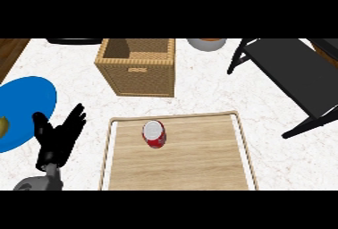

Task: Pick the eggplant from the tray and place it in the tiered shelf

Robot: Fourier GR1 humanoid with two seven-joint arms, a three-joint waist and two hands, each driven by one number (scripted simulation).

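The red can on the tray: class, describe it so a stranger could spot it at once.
Find the wooden tray low on the marble counter, in front of the wicker basket. The red can stands on the tray's far half, left of centre. It is the only thing on the tray, red with a silvery top.

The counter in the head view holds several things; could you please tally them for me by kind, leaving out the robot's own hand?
Wooden tray: 1
Red can, standing on the tray: 1
Wicker basket: 1
Blue plate: 1
Olive-coloured item, on the blue plate: 1
Black tiered shelf: 1
Pale bowl-like item, cut off at the top edge: 1
Dark item, cut off at the top edge: 1
Total: 8
No eggplant shows.
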